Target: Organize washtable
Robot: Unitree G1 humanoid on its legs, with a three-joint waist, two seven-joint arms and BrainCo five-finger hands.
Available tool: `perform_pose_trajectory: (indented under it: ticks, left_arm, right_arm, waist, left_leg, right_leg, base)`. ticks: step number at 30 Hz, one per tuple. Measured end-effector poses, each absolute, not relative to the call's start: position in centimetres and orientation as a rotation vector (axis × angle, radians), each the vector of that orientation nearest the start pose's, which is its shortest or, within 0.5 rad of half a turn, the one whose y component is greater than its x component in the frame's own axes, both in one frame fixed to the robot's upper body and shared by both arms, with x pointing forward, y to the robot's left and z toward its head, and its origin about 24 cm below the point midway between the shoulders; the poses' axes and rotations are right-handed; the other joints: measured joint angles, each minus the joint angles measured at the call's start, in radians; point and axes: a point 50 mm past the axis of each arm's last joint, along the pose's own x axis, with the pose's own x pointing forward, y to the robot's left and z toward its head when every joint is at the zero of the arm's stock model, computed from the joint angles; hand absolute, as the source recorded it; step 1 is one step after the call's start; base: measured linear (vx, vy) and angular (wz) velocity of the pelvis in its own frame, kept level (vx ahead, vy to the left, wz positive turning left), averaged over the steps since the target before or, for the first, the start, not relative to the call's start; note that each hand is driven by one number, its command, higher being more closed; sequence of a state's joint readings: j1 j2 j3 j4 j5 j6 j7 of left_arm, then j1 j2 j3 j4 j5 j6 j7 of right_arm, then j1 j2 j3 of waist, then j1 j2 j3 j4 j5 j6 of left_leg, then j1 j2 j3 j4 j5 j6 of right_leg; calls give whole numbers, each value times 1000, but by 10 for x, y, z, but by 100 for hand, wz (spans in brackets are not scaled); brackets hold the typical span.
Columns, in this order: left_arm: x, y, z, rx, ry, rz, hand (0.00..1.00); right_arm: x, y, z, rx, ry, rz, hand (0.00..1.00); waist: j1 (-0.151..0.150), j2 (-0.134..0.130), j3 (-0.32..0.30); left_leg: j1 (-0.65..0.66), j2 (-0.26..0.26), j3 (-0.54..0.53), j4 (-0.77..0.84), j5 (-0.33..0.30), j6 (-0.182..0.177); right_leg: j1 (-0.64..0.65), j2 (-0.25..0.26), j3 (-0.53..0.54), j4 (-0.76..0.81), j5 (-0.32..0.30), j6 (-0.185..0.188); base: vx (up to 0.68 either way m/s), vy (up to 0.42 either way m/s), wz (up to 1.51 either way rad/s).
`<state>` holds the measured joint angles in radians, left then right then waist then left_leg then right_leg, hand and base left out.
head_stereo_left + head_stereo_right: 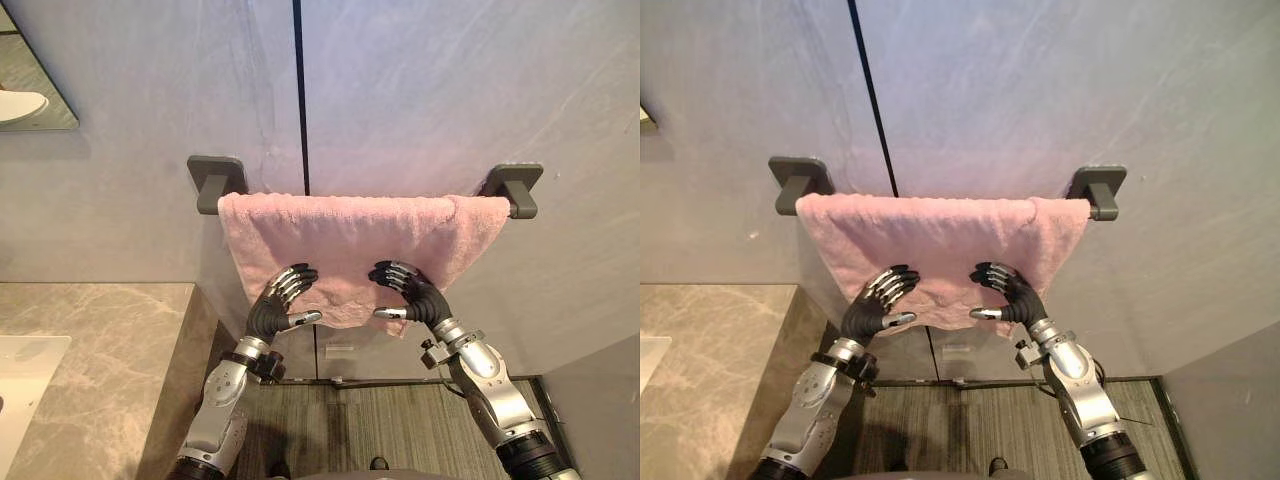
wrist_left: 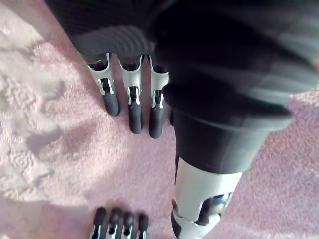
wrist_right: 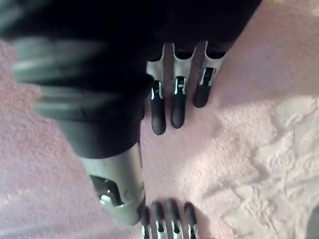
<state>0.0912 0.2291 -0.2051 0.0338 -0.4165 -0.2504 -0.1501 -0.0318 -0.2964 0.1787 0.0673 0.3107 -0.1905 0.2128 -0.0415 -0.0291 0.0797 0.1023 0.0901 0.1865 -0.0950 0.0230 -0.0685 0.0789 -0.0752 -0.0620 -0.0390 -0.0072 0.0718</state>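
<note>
A pink towel (image 1: 360, 230) hangs over a dark grey wall rail between its two brackets (image 1: 215, 180) (image 1: 515, 185). Both my hands rest against the towel's lower half, a little apart. The left hand (image 1: 275, 305) lies on the left part and the right hand (image 1: 415, 295) on the right part. Their fingers lie relaxed on the cloth, with the thumbs held off near the bottom hem. In the left wrist view the fingers (image 2: 133, 107) lie on the towel (image 2: 55, 149). The right wrist view shows the same for its fingers (image 3: 177, 104). Neither hand pinches cloth.
A grey marble counter (image 1: 90, 350) with a white basin (image 1: 20, 380) stands at the lower left, close beside my left arm. A mirror corner (image 1: 30, 90) shows at the upper left. Grey wood-look floor (image 1: 350, 420) lies below the towel.
</note>
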Motion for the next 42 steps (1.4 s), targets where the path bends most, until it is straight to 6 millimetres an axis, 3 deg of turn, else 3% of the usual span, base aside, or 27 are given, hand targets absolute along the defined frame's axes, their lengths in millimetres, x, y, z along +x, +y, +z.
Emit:
perform_pose_trajectory:
  ticks: [10,22,27,35,42]
  left_arm:
    - [232,173,38,-184,-124,-102,0]
    - [221,186,37,-209,-140,3,0]
    - [210,192,40,-221,-161,39,0]
    - [190,201,33,-220,-135,68,0]
    - [176,210,24,-229,-97,115,0]
  right_arm:
    - [244,-178,58,125,-178,199,0]
    - [222,-214,58,102,-210,-50,0]
    - [210,-233,52,44,-175,-155,0]
    - [188,-261,38,-55,-87,-290,0]
    - [174,-269,14,-63,26,-341,0]
  waist:
    - [-3,0,-2]
    - [-10,-2,-8]
    - [-10,0,-10]
    - [-9,24,-35]
    - [-4,26,-37]
  left_leg:
    - [3,-1,4,0,0,0]
    - [8,-1,8,0,0,0]
    - [8,-1,8,0,-1,0]
    - [4,0,6,0,-3,-1]
    - [4,-1,5,0,-3,-1]
  right_leg:
    - [-2,0,3,1,0,0]
    - [-5,1,7,0,1,0]
    - [-5,1,7,-1,1,1]
    - [-7,1,5,-2,1,1]
    - [-6,0,4,-1,0,1]
  base:
    - [-2,0,0]
    - [0,0,0]
    - [0,0,0]
    - [0,0,0]
    - [0,0,0]
